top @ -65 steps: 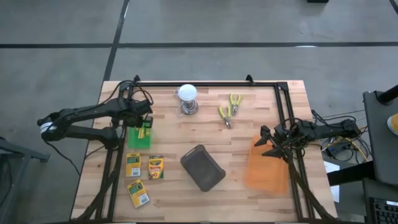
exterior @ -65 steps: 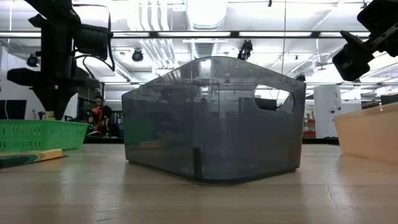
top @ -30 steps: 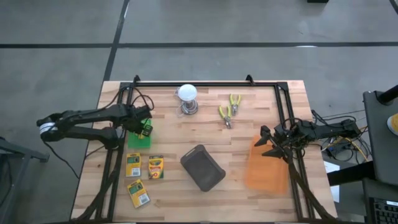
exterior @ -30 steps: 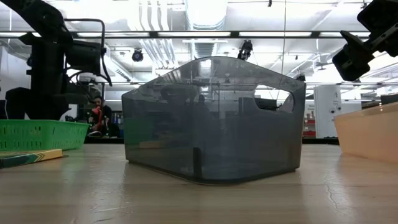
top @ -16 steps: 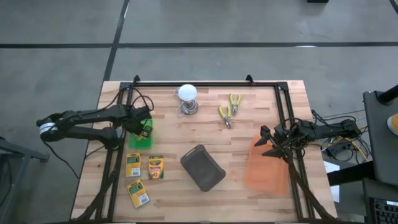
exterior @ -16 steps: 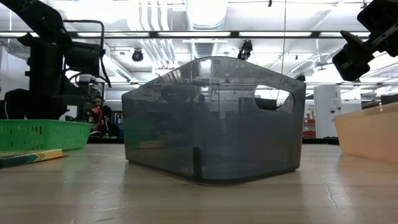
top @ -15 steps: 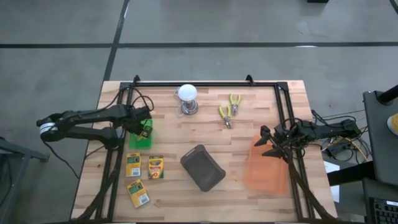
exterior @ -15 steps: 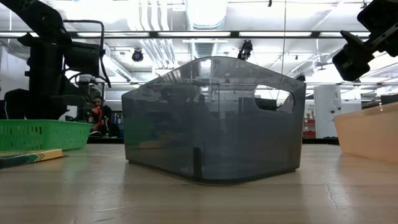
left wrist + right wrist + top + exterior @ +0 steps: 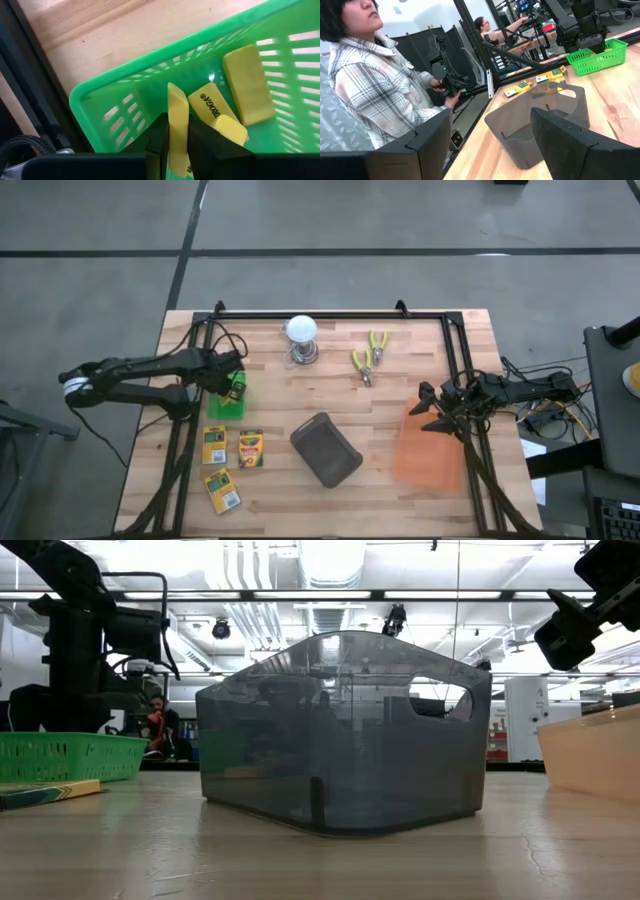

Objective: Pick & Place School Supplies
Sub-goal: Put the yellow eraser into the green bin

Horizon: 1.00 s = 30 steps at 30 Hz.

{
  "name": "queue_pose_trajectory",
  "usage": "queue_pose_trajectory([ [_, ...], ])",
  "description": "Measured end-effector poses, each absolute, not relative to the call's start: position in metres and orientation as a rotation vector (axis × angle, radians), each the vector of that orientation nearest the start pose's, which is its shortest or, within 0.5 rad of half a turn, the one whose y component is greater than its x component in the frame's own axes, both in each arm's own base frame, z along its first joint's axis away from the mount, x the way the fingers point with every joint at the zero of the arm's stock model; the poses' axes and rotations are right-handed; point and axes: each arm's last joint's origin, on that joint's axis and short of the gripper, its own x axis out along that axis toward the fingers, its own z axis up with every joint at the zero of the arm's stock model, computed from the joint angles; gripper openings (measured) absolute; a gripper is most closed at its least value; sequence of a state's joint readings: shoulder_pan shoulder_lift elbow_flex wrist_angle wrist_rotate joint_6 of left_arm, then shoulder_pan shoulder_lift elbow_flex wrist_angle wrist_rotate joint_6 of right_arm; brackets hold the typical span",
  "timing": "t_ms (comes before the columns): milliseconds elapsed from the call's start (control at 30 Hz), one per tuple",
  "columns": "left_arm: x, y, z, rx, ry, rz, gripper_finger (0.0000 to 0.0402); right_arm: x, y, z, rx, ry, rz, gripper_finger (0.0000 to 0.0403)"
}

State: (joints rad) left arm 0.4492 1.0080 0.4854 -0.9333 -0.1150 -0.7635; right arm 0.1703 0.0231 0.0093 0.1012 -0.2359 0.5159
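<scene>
Yellow eraser piece (image 9: 177,120) pinched upright between my left gripper (image 9: 176,142) fingers, held over the green basket (image 9: 150,65) at the table's left side. Three more yellow pieces (image 9: 248,83) lie on the basket floor. Three crayon boxes (image 9: 250,448) lie flat on the table near the basket, toward the front edge. My right gripper (image 9: 430,408) hovers above the orange bin (image 9: 430,452) at the right, fingers spread wide, holding nothing. Grey bin (image 9: 326,448) mid-table; bulb (image 9: 301,331) and pliers (image 9: 370,357) toward the back.
</scene>
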Motion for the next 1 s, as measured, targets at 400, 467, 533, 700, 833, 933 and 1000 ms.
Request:
queue_pose_trajectory([
  [400, 0.1187, 0.0606, 0.1607, -0.859, 1.211, 0.997, 0.0080, 0.0948, 0.0232, 0.1746, 0.506, 0.018, 0.419, 0.0267],
  [467, 0.1187, 0.0605, 0.1607, -0.860, 1.212, 0.995, 0.0089, 0.0948, 0.0232, 0.1746, 0.506, 0.018, 0.420, 0.0267],
  [533, 0.1188, 0.0605, 0.1607, -0.861, 1.211, 0.994, 0.0095, 0.0948, 0.0231, 0.1746, 0.506, 0.018, 0.419, 0.0265],
  [700, 0.1195, 0.0607, 0.1608, -0.867, 1.205, 0.987, 0.0104, 0.0949, 0.0232, 0.1746, 0.506, 0.019, 0.419, 0.0260],
  [833, 0.1196, 0.0606, 0.1608, -0.873, 1.204, 0.985, 0.0108, 0.0948, 0.0232, 0.1746, 0.506, 0.018, 0.419, 0.0262],
  [933, 0.1196, 0.0605, 0.1609, -0.876, 1.205, 0.982, 0.0108, 0.0948, 0.0232, 0.1746, 0.506, 0.018, 0.419, 0.0265],
  [1000, 0.1197, 0.0605, 0.1609, -0.877, 1.205, 0.980, 0.0108, 0.0948, 0.0232, 0.1746, 0.506, 0.018, 0.419, 0.0267],
])
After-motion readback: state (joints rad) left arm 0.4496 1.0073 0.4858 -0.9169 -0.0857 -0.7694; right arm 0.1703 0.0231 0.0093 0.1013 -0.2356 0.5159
